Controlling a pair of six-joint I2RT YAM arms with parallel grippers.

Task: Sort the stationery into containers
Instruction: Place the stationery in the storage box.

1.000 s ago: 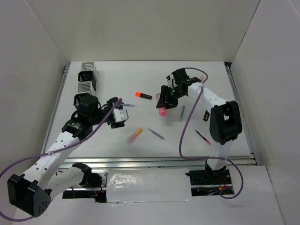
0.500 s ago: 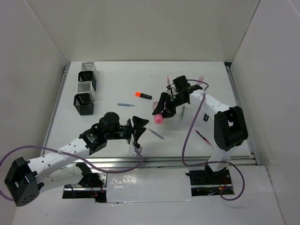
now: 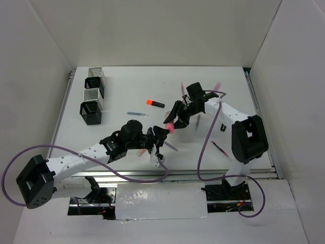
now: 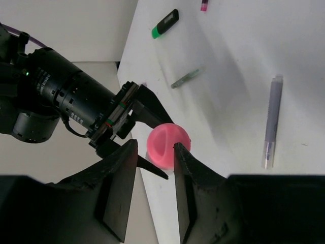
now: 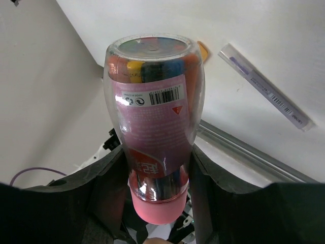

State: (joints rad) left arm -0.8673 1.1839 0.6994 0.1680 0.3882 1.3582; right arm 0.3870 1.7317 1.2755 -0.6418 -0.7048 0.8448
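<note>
Your right tool [image 5: 157,173] is gripping a pink tube [image 5: 152,101]. Its two fingers are closing on either side of the tube's body, near the solid pink band at the end closest to the wrist camera. The tube is clear plastic with a pink barcode label, and coloured pieces are showing through its rounded far end. From above, the tube is hanging over the middle of the desk [image 3: 127,81], not resting on it.

Your left tool [image 4: 154,152] is reaching across from the left, and its fingers are standing a narrow gap apart, holding nothing. In its wrist view, a rounded pink end of the tube is showing just past the fingertips. You cannot tell whether it is touching them.

The mesh cups [image 3: 94,86] are standing in a cluster at the far left of the desk, alternating silver and black, well apart from both tools.

The other items are lying loose on the desk:
- An orange-capped black marker [image 3: 155,103] is lying just left of the right tool.
- A blue pen [image 3: 137,113] is lying between that marker and the left arm.
- A red pen [image 3: 219,148] is lying near the right arm's base.
- A grey pen [image 4: 271,122] is lying near the left tool.
- A green-capped black marker [image 4: 165,24] is lying beyond the right tool.
</note>
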